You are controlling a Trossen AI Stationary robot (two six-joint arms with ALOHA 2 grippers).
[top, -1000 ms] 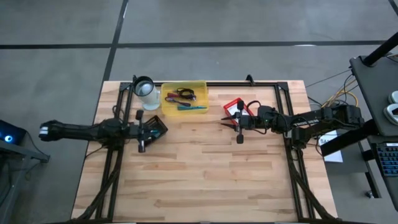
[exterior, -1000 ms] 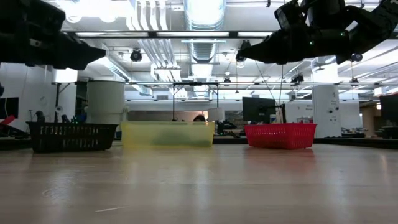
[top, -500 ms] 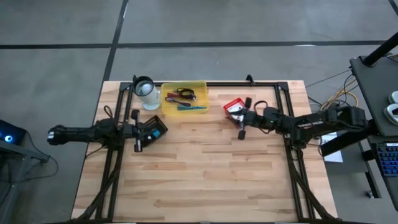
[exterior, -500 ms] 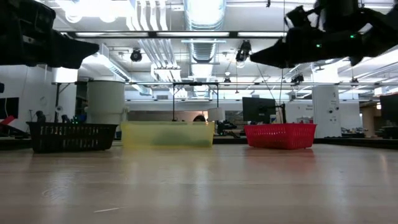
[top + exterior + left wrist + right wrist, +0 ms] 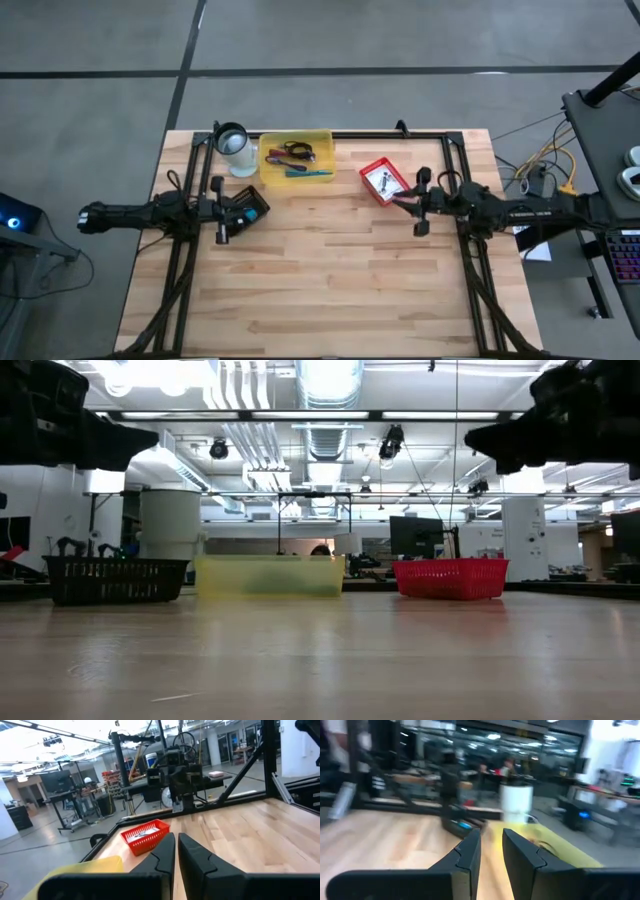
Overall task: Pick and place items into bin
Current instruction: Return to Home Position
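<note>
A yellow bin (image 5: 296,157) at the table's far edge holds a teal pen (image 5: 308,173), a maroon strip (image 5: 280,155) and a black coiled cable (image 5: 298,150). A small red basket (image 5: 383,181) to its right holds a white printed card (image 5: 381,180). My left gripper (image 5: 224,212) hangs shut and empty over a black basket (image 5: 250,207), which holds a small blue piece (image 5: 252,212). My right gripper (image 5: 418,206) hangs to the right of the red basket, its fingers a little apart (image 5: 491,845) and empty. The other items do not show.
A white cylinder (image 5: 235,148) stands left of the yellow bin. A black frame (image 5: 400,132) runs along the table's far, left and right sides. The wooden table top (image 5: 320,280) lies bare in the middle and near parts.
My right gripper has drawn back from over the red basket toward the table's right edge, and the basket now shows whole. My left gripper has drawn back a little toward the table's left edge.
</note>
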